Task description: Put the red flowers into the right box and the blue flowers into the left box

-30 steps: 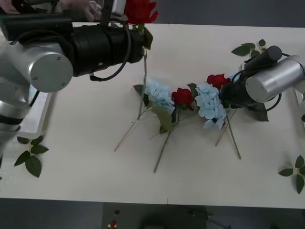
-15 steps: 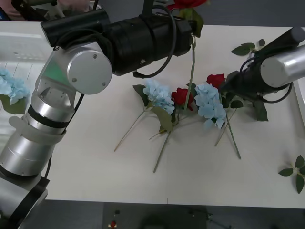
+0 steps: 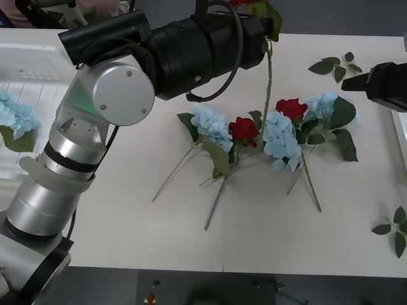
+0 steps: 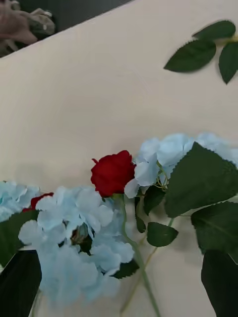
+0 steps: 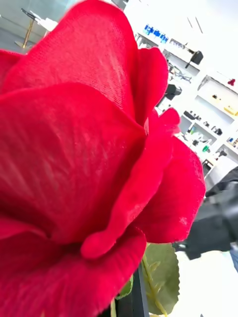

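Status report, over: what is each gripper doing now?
Left gripper holds a red rose aloft, stem hanging. Right gripper open above the flower pile. Nothing blocking.

no readable text, labels or numbers

Red flowers (image 5: 84, 163) — woven cloth petals; table (image 3: 127, 210) — matt.

A deep-red fabric rose (image 4: 113, 172) lies on the cream table (image 4: 89, 99), its head touching pale sky-blue hydrangea clusters (image 4: 79, 233) on both sides. Large green leaves (image 4: 201, 181) overlap one cluster. A loose green leaf sprig (image 4: 203, 49) lies well apart.
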